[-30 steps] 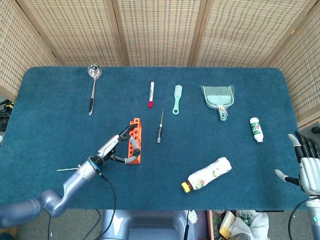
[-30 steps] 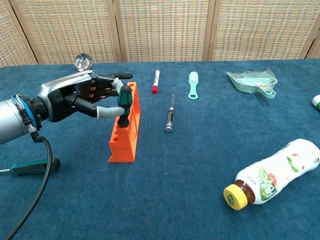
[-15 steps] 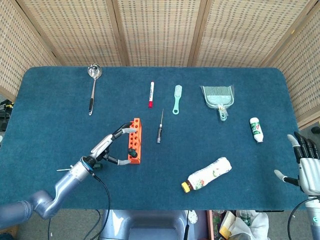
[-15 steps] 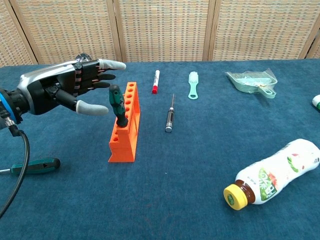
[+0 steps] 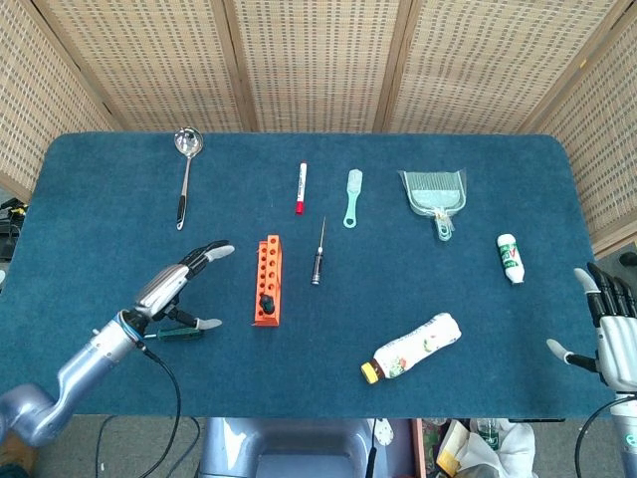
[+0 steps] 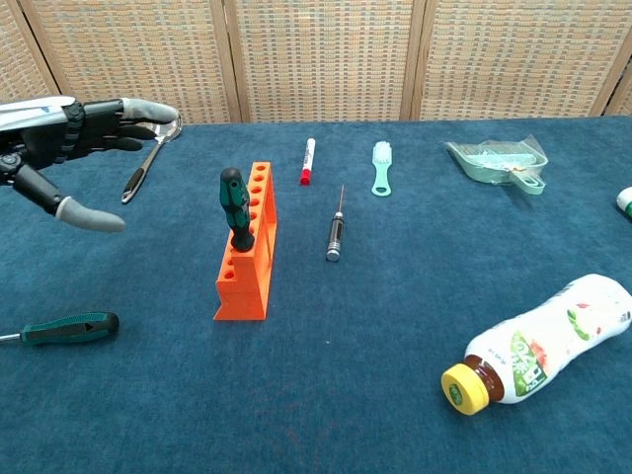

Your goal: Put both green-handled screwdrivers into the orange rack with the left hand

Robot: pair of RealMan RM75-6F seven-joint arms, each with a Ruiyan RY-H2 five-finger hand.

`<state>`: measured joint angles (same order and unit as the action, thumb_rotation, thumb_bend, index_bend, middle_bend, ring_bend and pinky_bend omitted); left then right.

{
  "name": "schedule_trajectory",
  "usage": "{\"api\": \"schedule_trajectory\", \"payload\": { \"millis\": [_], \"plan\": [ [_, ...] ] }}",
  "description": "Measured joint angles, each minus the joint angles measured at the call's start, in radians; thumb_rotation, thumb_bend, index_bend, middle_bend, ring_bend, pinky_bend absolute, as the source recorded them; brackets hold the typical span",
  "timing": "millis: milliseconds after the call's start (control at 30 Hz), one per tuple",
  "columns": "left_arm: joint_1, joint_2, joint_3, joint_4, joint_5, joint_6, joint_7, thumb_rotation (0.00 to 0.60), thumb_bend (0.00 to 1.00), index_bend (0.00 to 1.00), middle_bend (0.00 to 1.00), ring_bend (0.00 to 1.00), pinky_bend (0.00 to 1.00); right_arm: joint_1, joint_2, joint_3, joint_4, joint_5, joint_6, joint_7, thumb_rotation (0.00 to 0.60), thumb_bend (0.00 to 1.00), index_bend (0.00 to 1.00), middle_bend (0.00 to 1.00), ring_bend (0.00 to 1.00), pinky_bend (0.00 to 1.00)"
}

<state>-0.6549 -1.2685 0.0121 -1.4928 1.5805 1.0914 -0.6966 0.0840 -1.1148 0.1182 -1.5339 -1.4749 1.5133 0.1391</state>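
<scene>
One green-handled screwdriver [image 6: 233, 207] stands upright in the orange rack [image 6: 247, 259] [image 5: 267, 279], in a hole near its front end. The other green-handled screwdriver [image 6: 67, 328] [image 5: 177, 333] lies flat on the blue cloth, left of the rack. My left hand [image 6: 69, 138] [image 5: 179, 284] hovers open with spread fingers, left of the rack and above the lying screwdriver, holding nothing. My right hand [image 5: 615, 334] hangs open off the table's right edge.
A black-handled screwdriver [image 6: 336, 229] lies right of the rack. Further back lie a red marker [image 6: 307, 162], a mint brush [image 6: 381, 166], a dustpan [image 6: 499, 163] and a ladle [image 5: 185, 171]. A bottle [image 6: 538, 341] lies front right, a small white bottle [image 5: 510, 257] at right.
My left hand let go of the screwdriver, which now stands in the rack. It then drew back to the left, fingers spread, over the other screwdriver. The right hand stayed put.
</scene>
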Motion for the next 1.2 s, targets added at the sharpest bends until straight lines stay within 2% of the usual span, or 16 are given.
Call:
{"api": "schedule_trajectory", "payload": {
  "millis": [233, 367, 467, 700, 833, 933, 1133, 1200],
  "plan": [
    [0.061, 0.092, 0.041, -0.091, -0.088, -0.025, 0.364, 0.600, 0.00, 0.03, 0.00, 0.00, 0.00, -0.004, 0.007, -0.003, -0.006, -0.012, 0.009, 0.014, 0.600, 0.00, 0.00, 0.00, 0.00, 0.00],
    [0.102, 0.098, 0.058, -0.118, -0.153, -0.028, 0.547, 0.600, 0.00, 0.10, 0.00, 0.00, 0.00, -0.005, 0.010, -0.004, -0.007, -0.014, 0.012, 0.022, 0.600, 0.00, 0.00, 0.00, 0.00, 0.00],
    [0.126, 0.067, 0.062, -0.112, -0.218, -0.037, 0.646, 0.600, 0.00, 0.15, 0.00, 0.00, 0.00, -0.006, 0.013, -0.004, -0.006, -0.015, 0.012, 0.032, 0.600, 0.00, 0.00, 0.00, 0.00, 0.00],
    [0.163, -0.075, 0.042, -0.004, -0.284, -0.056, 0.690, 0.600, 0.00, 0.22, 0.00, 0.00, 0.00, -0.005, 0.017, -0.003, -0.003, -0.014, 0.008, 0.043, 0.600, 0.00, 0.00, 0.00, 0.00, 0.00],
    [0.169, -0.124, 0.027, 0.032, -0.314, -0.081, 0.701, 0.600, 0.00, 0.26, 0.00, 0.00, 0.00, -0.005, 0.018, -0.003, -0.002, -0.014, 0.007, 0.048, 0.600, 0.00, 0.00, 0.00, 0.00, 0.00],
    [0.172, -0.150, 0.018, 0.052, -0.326, -0.093, 0.709, 0.600, 0.00, 0.28, 0.00, 0.00, 0.00, -0.005, 0.019, -0.002, -0.001, -0.012, 0.007, 0.051, 0.600, 0.00, 0.00, 0.00, 0.00, 0.00],
    [0.185, -0.180, 0.006, 0.076, -0.321, -0.086, 0.705, 0.600, 0.00, 0.40, 0.00, 0.00, 0.00, -0.003, 0.019, -0.001, 0.002, -0.010, 0.003, 0.055, 0.600, 0.00, 0.00, 0.00, 0.00, 0.00],
    [0.189, -0.185, 0.002, 0.082, -0.318, -0.082, 0.705, 0.600, 0.00, 0.41, 0.00, 0.00, 0.00, -0.002, 0.019, -0.002, 0.002, -0.009, 0.000, 0.055, 0.600, 0.00, 0.00, 0.00, 0.00, 0.00]
  ]
}}
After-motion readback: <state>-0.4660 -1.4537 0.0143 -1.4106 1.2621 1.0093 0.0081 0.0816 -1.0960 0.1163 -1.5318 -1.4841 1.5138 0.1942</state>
